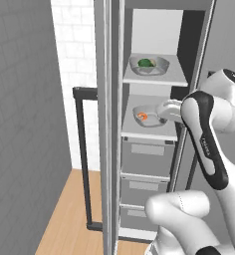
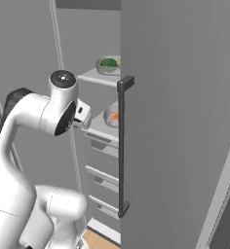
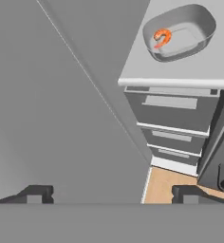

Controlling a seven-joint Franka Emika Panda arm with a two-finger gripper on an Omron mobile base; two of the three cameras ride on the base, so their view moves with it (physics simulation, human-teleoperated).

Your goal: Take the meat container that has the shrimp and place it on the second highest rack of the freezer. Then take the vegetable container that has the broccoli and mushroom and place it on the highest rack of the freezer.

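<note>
Grey freezer: tall grey cabinet standing open, its drawers below and ahead of the gripper.
Gripper: two dark finger tips set wide apart, released, holding nothing.
Shrimp container: shallow grey bowl with the small curled orange-red shrimp, resting on the second highest rack, ahead of the fingers and off to one side.
Vegetable container: grey bowl with the dark green broccoli, on the highest rack, above the gripper; mushroom too small to tell.
Judgement: both bowls look placed; withdrawal would run straight back from the shelves.
</note>
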